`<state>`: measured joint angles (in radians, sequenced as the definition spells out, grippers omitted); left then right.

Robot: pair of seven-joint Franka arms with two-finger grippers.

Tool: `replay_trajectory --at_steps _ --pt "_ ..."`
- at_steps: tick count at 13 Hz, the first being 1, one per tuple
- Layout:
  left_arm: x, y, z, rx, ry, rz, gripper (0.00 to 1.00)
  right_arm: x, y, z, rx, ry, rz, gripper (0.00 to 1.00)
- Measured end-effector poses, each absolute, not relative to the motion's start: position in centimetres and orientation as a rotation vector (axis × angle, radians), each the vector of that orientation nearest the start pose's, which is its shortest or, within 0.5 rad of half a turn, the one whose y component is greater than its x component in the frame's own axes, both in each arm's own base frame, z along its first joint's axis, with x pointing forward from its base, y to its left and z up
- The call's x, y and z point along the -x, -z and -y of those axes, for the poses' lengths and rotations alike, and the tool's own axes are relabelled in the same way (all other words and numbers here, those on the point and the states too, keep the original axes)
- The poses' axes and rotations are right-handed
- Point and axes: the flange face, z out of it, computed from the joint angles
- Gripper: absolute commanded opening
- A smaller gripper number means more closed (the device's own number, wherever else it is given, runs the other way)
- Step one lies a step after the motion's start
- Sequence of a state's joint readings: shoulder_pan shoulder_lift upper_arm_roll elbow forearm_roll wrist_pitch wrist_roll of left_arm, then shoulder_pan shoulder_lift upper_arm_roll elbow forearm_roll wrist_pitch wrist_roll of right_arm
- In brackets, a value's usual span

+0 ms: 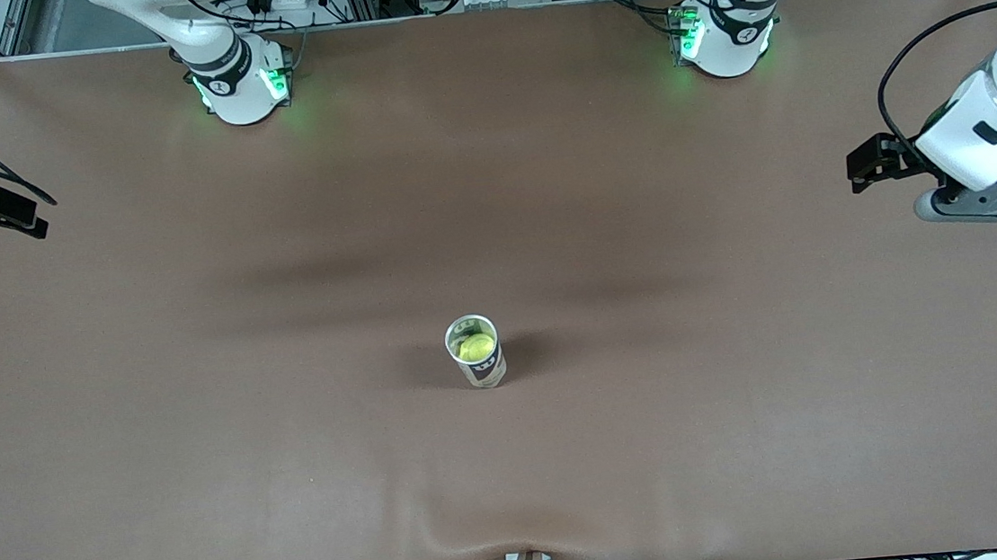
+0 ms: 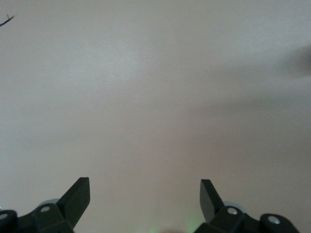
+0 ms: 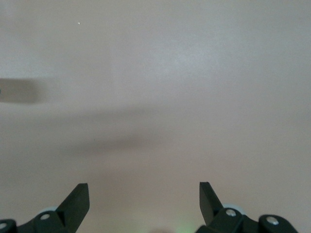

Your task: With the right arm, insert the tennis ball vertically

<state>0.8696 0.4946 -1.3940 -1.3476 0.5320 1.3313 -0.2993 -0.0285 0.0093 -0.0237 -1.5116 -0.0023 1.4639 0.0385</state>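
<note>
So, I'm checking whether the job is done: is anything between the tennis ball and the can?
No. The tennis ball already sits inside the upright can mid-table. The right gripper and left gripper are open over bare table at its ends.

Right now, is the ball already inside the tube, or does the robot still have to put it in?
It looks done. The tennis ball sits inside the upright can in the middle of the table. Nothing is in hand: the right gripper and the left gripper both hang over bare table with open, empty jaws, each at its own end. Nothing seems left.
</note>
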Motion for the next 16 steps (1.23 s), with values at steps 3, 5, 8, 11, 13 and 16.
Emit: replay_trajectory --at_steps 3,5,8,11,13,16 --pt "-59.7 -59.2 7.5 3.045 -0.221 -0.104 1.0 -54.6 -63.9 2.8 3.139 -0.086 -0.142 1.0" --pt "-59.9 -59.3 7.7 3.05 -0.239 -0.04 1.0 -54.6 -63.9 2.8 3.14 -0.087 -0.13 1.0" --pt "-59.6 -60.5 7.7 3.054 -0.225 0.059 1.0 -54.6 -63.9 2.7 3.141 -0.089 -0.076 1.0" --pt "-58.9 -62.4 6.5 3.074 -0.192 0.134 1.0 -54.6 -63.9 2.7 3.141 -0.089 -0.07 1.0" --pt "-58.4 -63.5 5.0 3.076 -0.164 0.14 1.0 -54.6 -63.9 2.7 3.141 -0.089 -0.07 1.0" --pt "-57.3 -64.2 4.2 3.055 -0.135 0.144 1.0 -54.6 -63.9 2.6 3.141 -0.089 -0.07 1.0"
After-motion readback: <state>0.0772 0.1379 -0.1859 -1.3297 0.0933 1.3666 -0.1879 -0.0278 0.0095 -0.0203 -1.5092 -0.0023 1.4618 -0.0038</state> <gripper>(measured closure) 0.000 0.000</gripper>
